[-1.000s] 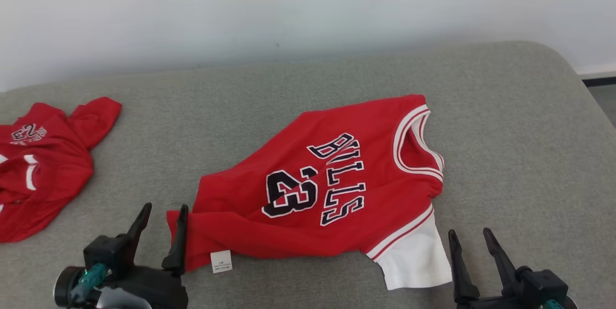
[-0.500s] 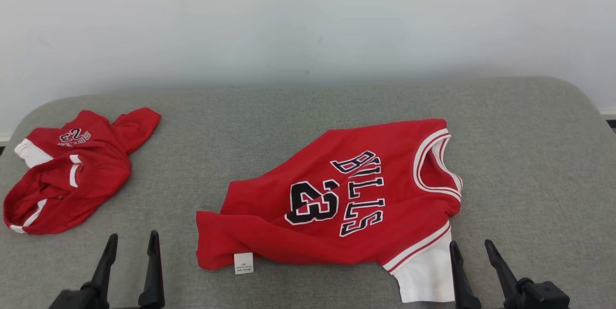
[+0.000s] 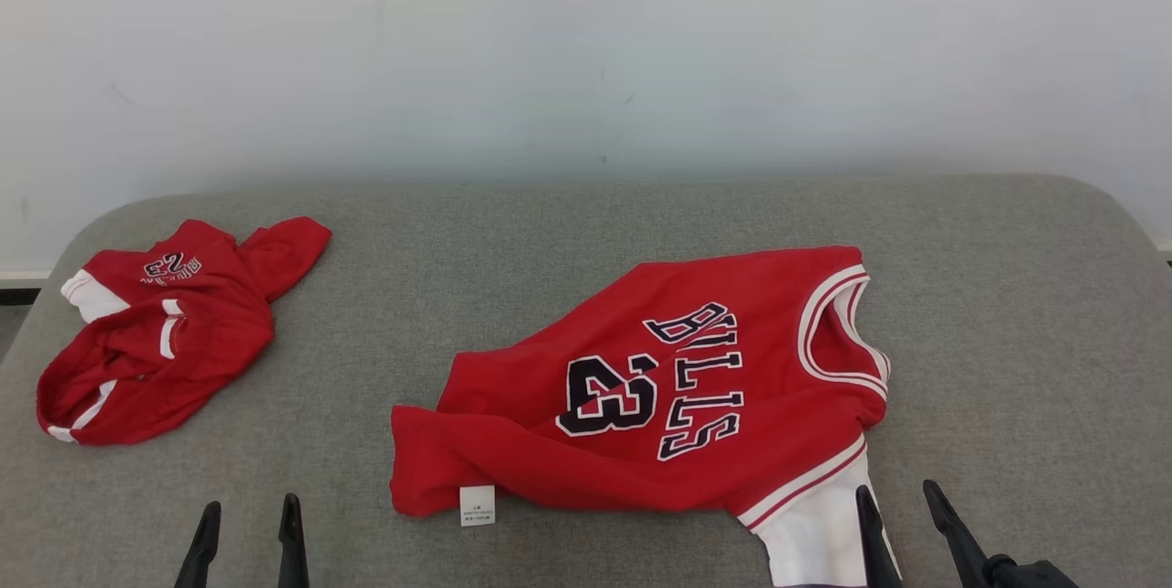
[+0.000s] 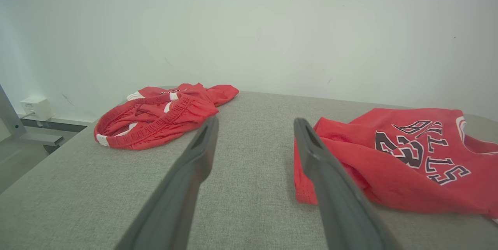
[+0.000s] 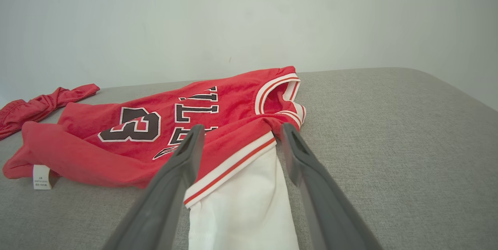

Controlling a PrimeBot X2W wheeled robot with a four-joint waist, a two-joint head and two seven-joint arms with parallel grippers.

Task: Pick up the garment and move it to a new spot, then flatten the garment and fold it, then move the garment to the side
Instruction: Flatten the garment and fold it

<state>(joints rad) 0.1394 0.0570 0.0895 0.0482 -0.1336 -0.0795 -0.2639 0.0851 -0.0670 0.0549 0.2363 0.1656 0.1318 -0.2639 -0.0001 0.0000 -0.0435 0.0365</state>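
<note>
A red jersey point(image 3: 641, 386) with "BULLS 23" on it lies crumpled right of centre on the grey table point(image 3: 549, 231), its collar to the right. Its white sleeve point(image 3: 815, 542) points toward me. My right gripper point(image 3: 895, 501) stands open just right of that sleeve. In the right wrist view the sleeve point(image 5: 241, 203) lies on the table below the open right gripper point(image 5: 242, 129), with the jersey point(image 5: 155, 125) beyond. My left gripper point(image 3: 252, 515) is open and apart from the jersey's left edge. The left wrist view has the open left gripper point(image 4: 255, 125) over bare table and the jersey point(image 4: 408, 156) to the right.
A second red garment point(image 3: 156, 341) with white trim lies bunched at the table's far left, also in the left wrist view as a red garment point(image 4: 159, 115). A pale wall point(image 3: 586, 48) stands behind the table. Bare table lies between the two garments.
The head camera has tilted up, so the whole picture has slid down. My left gripper has drawn back and left from the jersey's lower left corner. The jersey has not moved.
</note>
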